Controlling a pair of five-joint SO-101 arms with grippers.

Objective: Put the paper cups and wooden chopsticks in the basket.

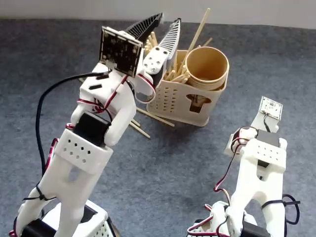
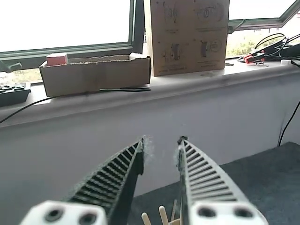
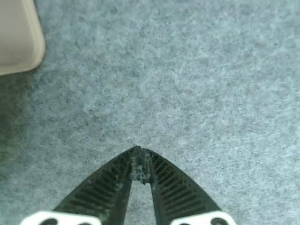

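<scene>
A cream perforated basket (image 1: pixel 185 101) stands at the middle back of the grey carpet. A stack of paper cups (image 1: pixel 207 66) sits in it beside several wooden chopsticks (image 1: pixel 173 71) that stick up out of it. Three more chopsticks (image 1: pixel 154 117) lie on the carpet against the basket's left foot. My left gripper (image 1: pixel 169 18) hangs open and empty above the basket's back left corner; in the left wrist view the left gripper (image 2: pixel 162 140) points at the wall, with chopstick tips (image 2: pixel 162 215) just below it. My right gripper (image 3: pixel 139 152) is shut, empty, pointing down at bare carpet.
The right arm (image 1: pixel 261 158) is folded at the front right, right of the basket, whose corner (image 3: pixel 18 37) shows in its wrist view. A white wall and a windowsill with a cardboard box (image 2: pixel 93 72) lie beyond the table.
</scene>
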